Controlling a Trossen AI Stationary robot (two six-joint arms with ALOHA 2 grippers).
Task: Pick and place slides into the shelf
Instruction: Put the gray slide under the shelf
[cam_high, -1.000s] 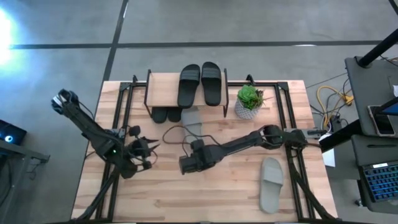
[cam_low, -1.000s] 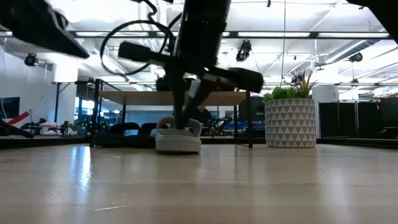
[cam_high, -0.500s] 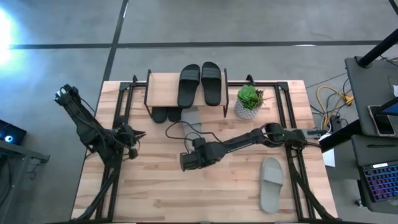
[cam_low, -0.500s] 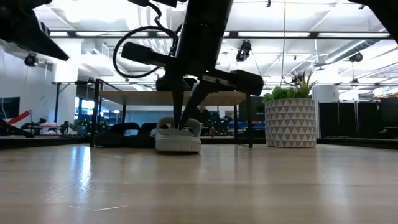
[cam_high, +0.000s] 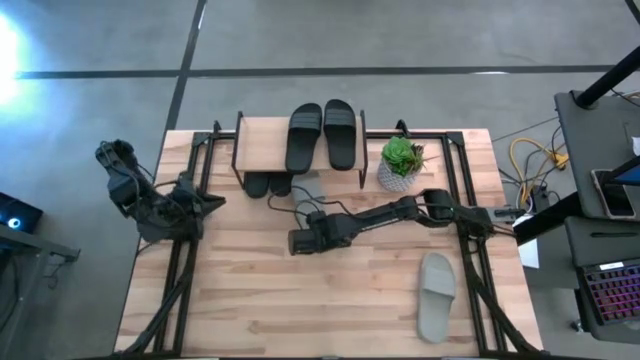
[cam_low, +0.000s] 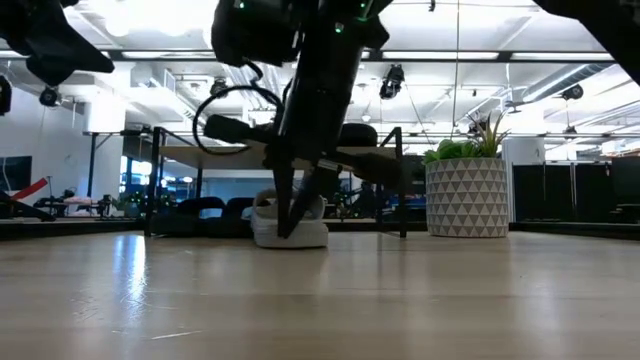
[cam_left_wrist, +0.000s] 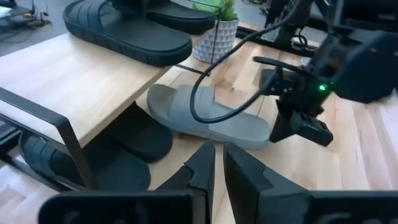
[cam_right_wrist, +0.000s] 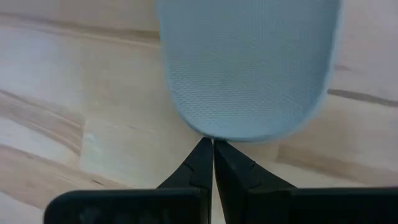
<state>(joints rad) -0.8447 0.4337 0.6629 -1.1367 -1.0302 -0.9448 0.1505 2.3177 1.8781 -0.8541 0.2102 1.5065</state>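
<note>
Slides are spread over three spots, as you can see from above: a black pair (cam_high: 321, 135) lies side by side on the top plank of the shelf (cam_high: 262, 143), at 12 o'clock on the desk (cam_high: 300, 300). A second black pair (cam_high: 268, 184) sits on the lower tier, mostly hidden under the plank. One grey slide (cam_high: 309, 188) lies on the desk with its far end tucked under the shelf's front edge, and the other grey slide (cam_high: 436, 296) rests alone toward 4 o'clock, well apart from everything else.

Your right gripper (cam_right_wrist: 212, 155) sits directly at the near end of the half-tucked grey slide (cam_right_wrist: 249, 68); in its wrist view the two fingers are pressed together, with their tips at the slide's rounded edge. In the low view that arm comes down steeply onto the same slide (cam_low: 290, 232). I cannot tell whether the tips touch it.

Your left gripper (cam_left_wrist: 217, 163) is pulled back toward 9 o'clock, at the desk's left edge. Its fingers stand almost together, with only a thin gap between them and nothing held. Its wrist view looks across the shelf toward the grey slide (cam_left_wrist: 205, 117) and the right arm.

A potted plant (cam_high: 401, 162) in a patterned white pot stands just beside the shelf's right end.
</note>
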